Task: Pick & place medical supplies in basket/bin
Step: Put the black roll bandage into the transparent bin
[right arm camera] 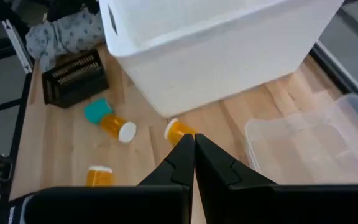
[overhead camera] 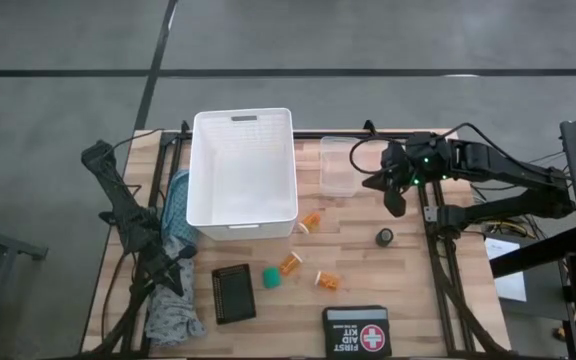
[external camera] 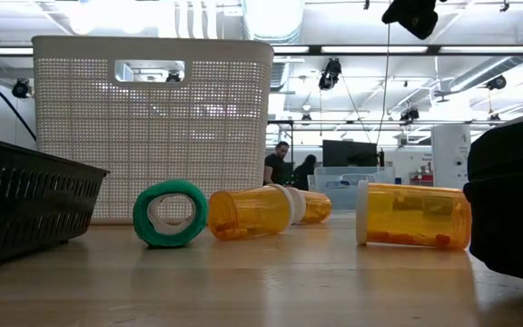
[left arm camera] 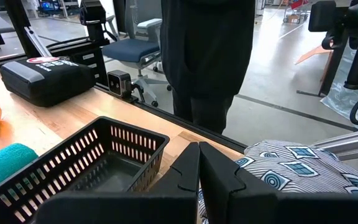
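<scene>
Medical supplies, high view: three orange pill bottles [overhead camera: 311, 221], a green round piece [overhead camera: 270, 278] and a black round piece [overhead camera: 384, 237] lying loose on the table in front of the white basket [overhead camera: 243, 175]; basket interior appears bare, clear tub [overhead camera: 340, 166] beside it likewise; nothing placed yet, by the look of it. Patterned cloth [overhead camera: 173, 205] draped at the basket's left side.
Right gripper, high view: right gripper [overhead camera: 395, 200] raised near the clear tub, fingers shut, holding nothing.
Left gripper, high view: left gripper [overhead camera: 183, 255] raised over the cloth, closed and empty.
Low view: bottles on their sides, translucent amber, white caps, green ring standing on edge.
Left wrist view: fingers pressed together beside a small black slotted basket [left arm camera: 92, 162]; cloth underneath.
Right wrist view: closed fingertips pointing down toward a bottle at the basket's foot; all pickups remaining.
</scene>
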Motion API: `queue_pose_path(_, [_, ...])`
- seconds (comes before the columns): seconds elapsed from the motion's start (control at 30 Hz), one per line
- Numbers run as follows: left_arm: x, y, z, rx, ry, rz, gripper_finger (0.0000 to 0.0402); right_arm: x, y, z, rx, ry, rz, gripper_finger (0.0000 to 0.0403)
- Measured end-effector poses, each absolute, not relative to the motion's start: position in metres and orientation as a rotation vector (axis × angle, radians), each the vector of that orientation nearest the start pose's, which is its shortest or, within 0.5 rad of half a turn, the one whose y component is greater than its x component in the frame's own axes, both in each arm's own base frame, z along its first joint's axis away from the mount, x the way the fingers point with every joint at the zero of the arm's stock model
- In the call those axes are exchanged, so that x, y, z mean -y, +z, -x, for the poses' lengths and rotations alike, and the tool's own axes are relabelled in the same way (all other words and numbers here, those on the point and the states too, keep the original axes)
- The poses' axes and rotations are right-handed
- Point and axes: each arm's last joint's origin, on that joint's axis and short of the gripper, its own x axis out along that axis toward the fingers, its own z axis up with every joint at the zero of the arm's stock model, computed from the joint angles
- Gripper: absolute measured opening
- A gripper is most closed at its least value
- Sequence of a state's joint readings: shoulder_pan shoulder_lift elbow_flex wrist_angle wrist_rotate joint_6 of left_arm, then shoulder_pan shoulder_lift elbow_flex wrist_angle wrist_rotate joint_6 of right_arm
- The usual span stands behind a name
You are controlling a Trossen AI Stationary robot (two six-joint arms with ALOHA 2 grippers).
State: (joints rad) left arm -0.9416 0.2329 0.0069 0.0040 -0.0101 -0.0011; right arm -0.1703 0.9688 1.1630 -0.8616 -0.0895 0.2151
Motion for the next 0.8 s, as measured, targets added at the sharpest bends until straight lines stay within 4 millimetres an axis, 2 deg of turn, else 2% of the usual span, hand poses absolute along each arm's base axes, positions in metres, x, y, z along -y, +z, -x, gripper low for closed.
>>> queue_pose_path(0.3, [0.088, 0.147, -0.065, -0.205, -0.928, -0.105, 0.0010, 0.021, 0.365, -0.153, -0.733, -0.159, -0.523, 0.0030])
queue_pose_path(0.57, [0.088, 0.147, -0.065, -0.205, -0.927, -0.104, 0.0010, 0.016, 0.360, -0.143, -0.786, -0.160, -0.556, 0.0085])
queue_pose_path(0.8, [0.088, 0.147, -0.065, -0.205, -0.927, -0.104, 0.0010, 0.007, 0.352, -0.140, -0.861, -0.126, -0.547, 0.0112])
